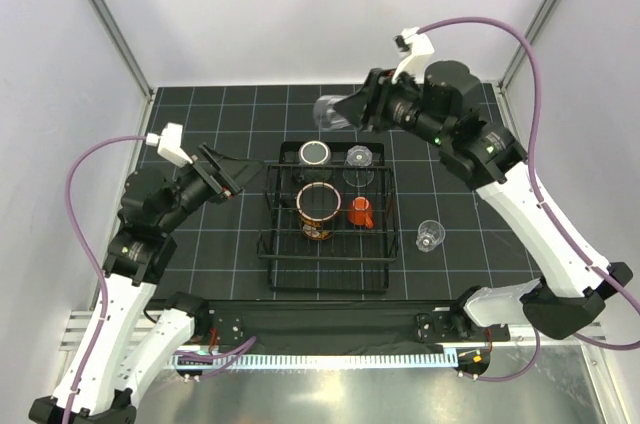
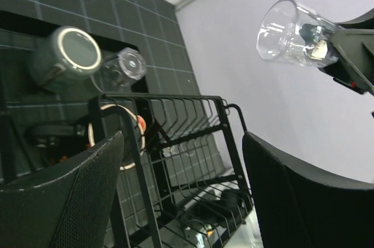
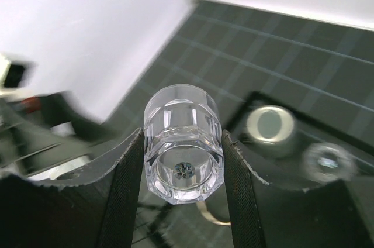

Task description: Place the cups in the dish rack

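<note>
The black wire dish rack sits mid-table. In it stand the large patterned mug, the small orange cup, the grey-green cup and a clear cup. Another clear cup stands on the mat right of the rack. My right gripper is shut on a third clear cup, held on its side in the air above the rack's far edge; this cup also shows in the left wrist view. My left gripper is open and empty, just left of the rack.
A black gridded mat covers the table. White walls with metal posts close in the back and sides. The arm bases and a cable strip lie along the near edge.
</note>
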`<state>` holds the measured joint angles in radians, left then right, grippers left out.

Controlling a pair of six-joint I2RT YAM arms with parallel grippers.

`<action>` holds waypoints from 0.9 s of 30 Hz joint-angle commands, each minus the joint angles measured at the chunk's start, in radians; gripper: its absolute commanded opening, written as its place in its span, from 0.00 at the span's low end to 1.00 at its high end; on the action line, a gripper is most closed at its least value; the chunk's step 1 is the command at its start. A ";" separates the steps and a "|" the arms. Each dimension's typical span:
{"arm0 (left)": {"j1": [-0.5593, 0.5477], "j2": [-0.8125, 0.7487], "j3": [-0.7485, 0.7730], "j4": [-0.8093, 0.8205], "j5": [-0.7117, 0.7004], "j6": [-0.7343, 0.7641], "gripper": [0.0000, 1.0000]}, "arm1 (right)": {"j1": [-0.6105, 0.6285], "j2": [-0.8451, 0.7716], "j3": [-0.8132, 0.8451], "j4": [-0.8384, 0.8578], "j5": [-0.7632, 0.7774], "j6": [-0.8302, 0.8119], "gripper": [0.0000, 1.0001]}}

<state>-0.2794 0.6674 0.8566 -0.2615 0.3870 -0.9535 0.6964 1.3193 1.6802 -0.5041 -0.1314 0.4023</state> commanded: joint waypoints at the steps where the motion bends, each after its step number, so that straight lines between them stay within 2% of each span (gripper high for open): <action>1: 0.000 0.014 0.084 -0.136 -0.103 0.099 0.80 | -0.095 -0.017 0.047 -0.089 0.127 -0.068 0.04; 7: -0.001 -0.003 0.131 -0.229 -0.152 0.153 0.80 | -0.149 0.064 0.087 -0.172 0.387 -0.192 0.04; 10: -0.001 -0.029 0.128 -0.251 -0.172 0.171 0.80 | -0.155 0.112 0.079 -0.188 0.456 -0.235 0.04; 17: 0.000 -0.031 0.127 -0.271 -0.162 0.188 0.81 | -0.163 0.201 0.018 -0.169 0.449 -0.234 0.04; 23: 0.000 -0.041 0.107 -0.283 -0.148 0.196 0.84 | -0.164 0.282 0.044 -0.267 0.415 -0.218 0.04; 27: -0.001 -0.049 0.084 -0.272 -0.145 0.188 0.84 | -0.164 0.305 0.035 -0.312 0.336 -0.212 0.04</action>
<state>-0.2794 0.6300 0.9501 -0.5438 0.2348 -0.7776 0.5343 1.6394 1.6974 -0.7860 0.2581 0.1864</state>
